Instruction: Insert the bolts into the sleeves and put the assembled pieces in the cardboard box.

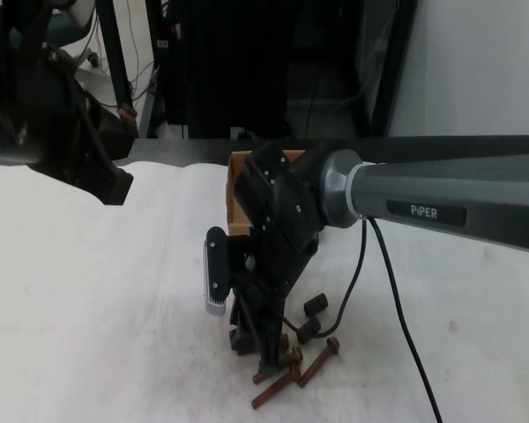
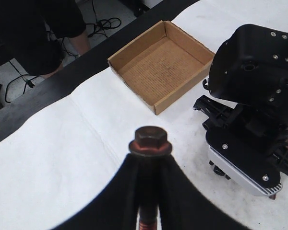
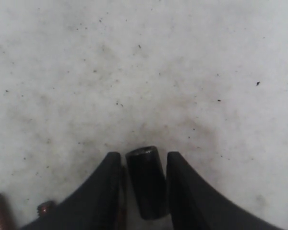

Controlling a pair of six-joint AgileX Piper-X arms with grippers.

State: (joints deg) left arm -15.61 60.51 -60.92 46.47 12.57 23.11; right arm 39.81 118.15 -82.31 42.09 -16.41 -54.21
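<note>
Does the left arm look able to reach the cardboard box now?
Probably yes: only white bench cover lies between the left gripper, shut on a bolt, and the open cardboard box. The right arm stands beside the box, not in between.

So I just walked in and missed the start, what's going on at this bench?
The left claw holds a rusty bolt by its shank above the bench. The right claw is down at the bench, open around a black sleeve. More bolts and sleeves lie loose beside it. The cardboard box is empty.
</note>
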